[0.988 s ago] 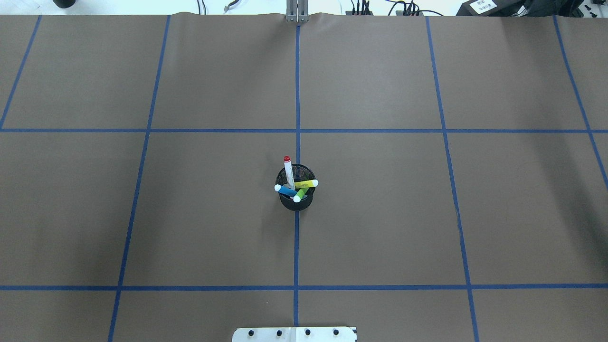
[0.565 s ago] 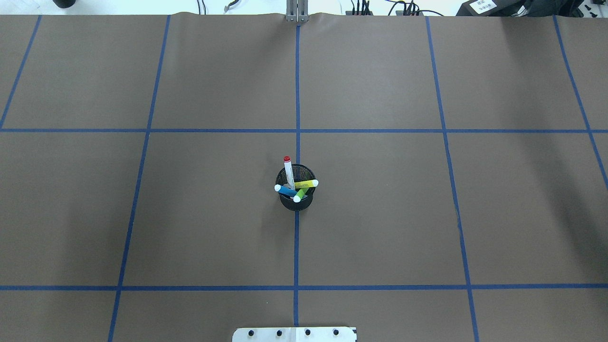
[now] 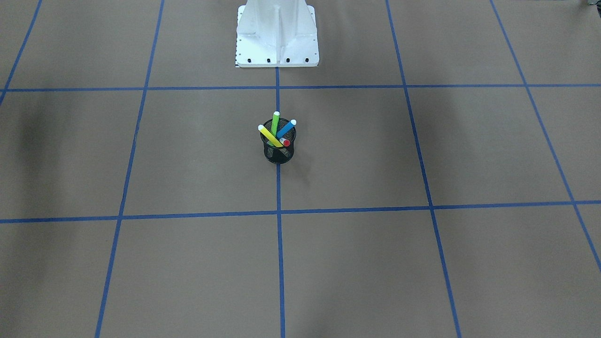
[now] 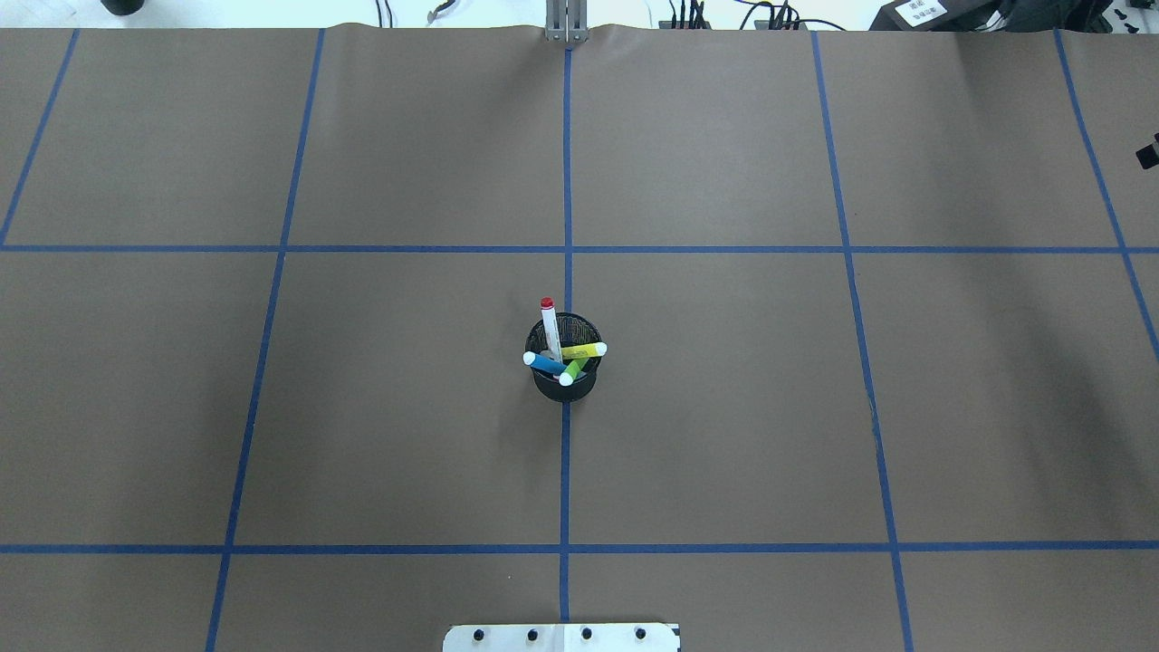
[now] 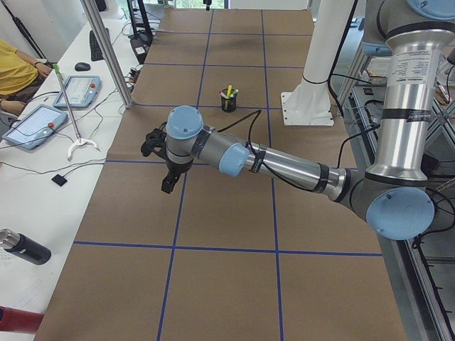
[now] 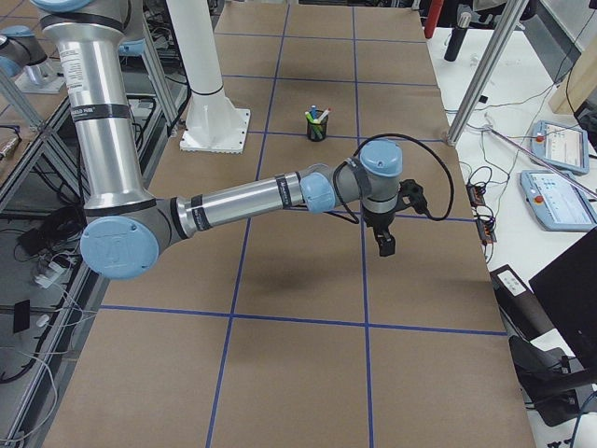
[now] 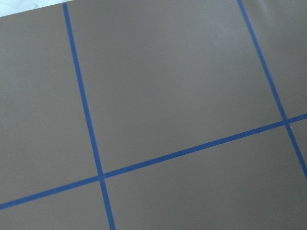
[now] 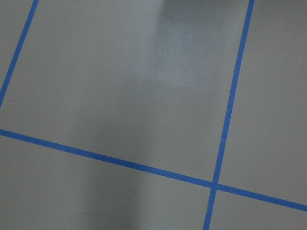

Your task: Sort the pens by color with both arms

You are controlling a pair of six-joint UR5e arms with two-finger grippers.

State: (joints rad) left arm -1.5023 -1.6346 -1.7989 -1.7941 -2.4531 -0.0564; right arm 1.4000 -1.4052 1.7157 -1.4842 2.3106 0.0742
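Observation:
Four pens stand together in a black mesh cup point(image 4: 563, 388) at the table's middle: a white-barrelled pen with a red cap point(image 4: 549, 326), a yellow pen point(image 4: 584, 349), a blue pen point(image 4: 543, 363) and a green pen point(image 4: 575, 369). The cup also shows in the front view point(image 3: 279, 155). My left gripper point(image 5: 169, 181) hangs over the table far from the cup, towards the table's left end. My right gripper point(image 6: 384, 245) hangs far out at the right end. Both are open. Both wrist views show only bare brown table with blue tape lines.
The white base pedestal point(image 3: 277, 37) stands at the near edge. A metal post point(image 4: 566, 23) stands at the far edge. Beyond that edge is a desk with tablets point(image 5: 75, 89) and a seated person point(image 5: 14, 67). Blue tape divides the brown table point(image 4: 724, 407).
A small black part of the right arm's end has come into the overhead view at its right edge. The cup and pens have not moved.

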